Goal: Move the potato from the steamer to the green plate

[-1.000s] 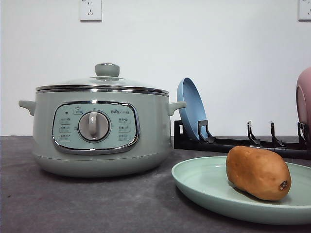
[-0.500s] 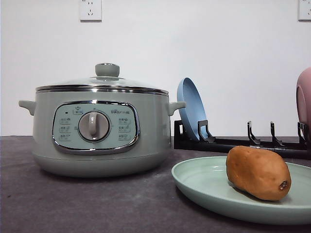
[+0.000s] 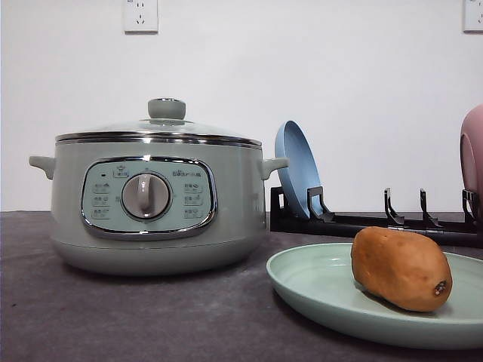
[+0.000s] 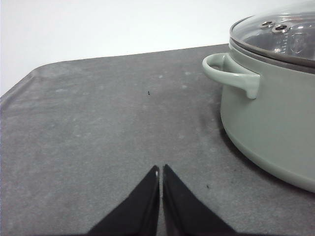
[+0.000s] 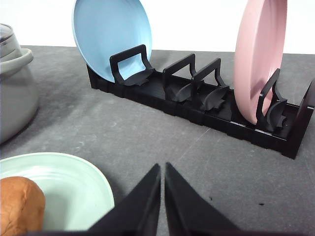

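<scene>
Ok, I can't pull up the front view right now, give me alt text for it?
The potato lies on the green plate at front right of a dark grey table. The steamer stands at left with its glass lid on. Behind the plate, a black dish rack holds an upright blue plate and a pink plate at the frame's edge.

Left gripper (image 4: pixel 161 169) matte black, tapered wedge fingers, right gripper (image 5: pixel 163 168) likewise black, pointed tips
</scene>
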